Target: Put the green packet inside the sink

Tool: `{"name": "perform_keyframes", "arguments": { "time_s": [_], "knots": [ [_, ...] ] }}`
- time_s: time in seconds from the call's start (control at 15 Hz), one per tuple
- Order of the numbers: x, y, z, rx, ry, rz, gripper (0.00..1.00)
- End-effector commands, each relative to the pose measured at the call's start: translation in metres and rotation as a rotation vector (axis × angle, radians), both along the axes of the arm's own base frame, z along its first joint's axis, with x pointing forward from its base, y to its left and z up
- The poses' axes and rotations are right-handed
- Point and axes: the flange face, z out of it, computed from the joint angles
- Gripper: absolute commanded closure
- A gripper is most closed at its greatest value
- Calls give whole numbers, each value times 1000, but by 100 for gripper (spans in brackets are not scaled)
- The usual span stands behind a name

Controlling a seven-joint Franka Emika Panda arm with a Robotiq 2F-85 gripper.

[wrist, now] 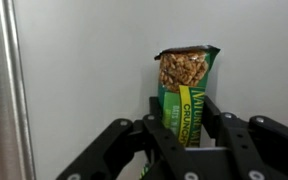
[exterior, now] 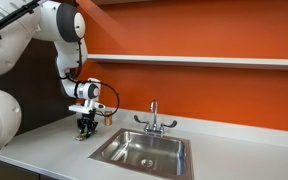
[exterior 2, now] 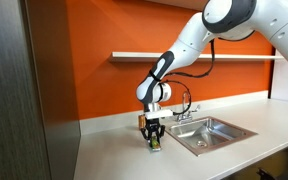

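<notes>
Two jaws, one packet (wrist: 188, 70) between them. The gripper (wrist: 187, 105) is right down at the surface (exterior 2: 114, 158), and the wrist view shows its jaws drawn in narrow, sitting close against both long edges of the green wrapper. Are they actually squeezing? Most likely, yes. The packet's far end sticks out ahead of the gripper, with the granola picture in plain sight. In an exterior view the packet (exterior 2: 155, 146) looks to be lying on the surface directly under the gripper (exterior 2: 153, 133), not yet lifted.

So my read is that this is the pick-up step: the grasp is being made or has only just been made, and the carry has not begun. The next move calls for a firm pinch, then a straight lift clear of the surface, then a short sideways carry to the sink (exterior: 142, 150), which lies just beside the gripper (exterior: 85, 127). After that, a release over the basin. The wrapper is thin and slick, so a loose pinch could let it slide out.

Further out, the basin is bare steel. Its faucet (exterior: 154, 118) stands on the back rim, beyond the gripper's line of travel. The surface is a pale, plain counter. Behind it runs an orange wall (exterior: 184, 30) with a long shelf (exterior: 204, 60) above gripper height.
</notes>
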Motion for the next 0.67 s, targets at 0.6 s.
{"name": "perform_keyframes", "arguments": {
  "time_s": [0.6],
  "knots": [
    [-1,-2,79,-27,-32,-32,81]
  ]
}}
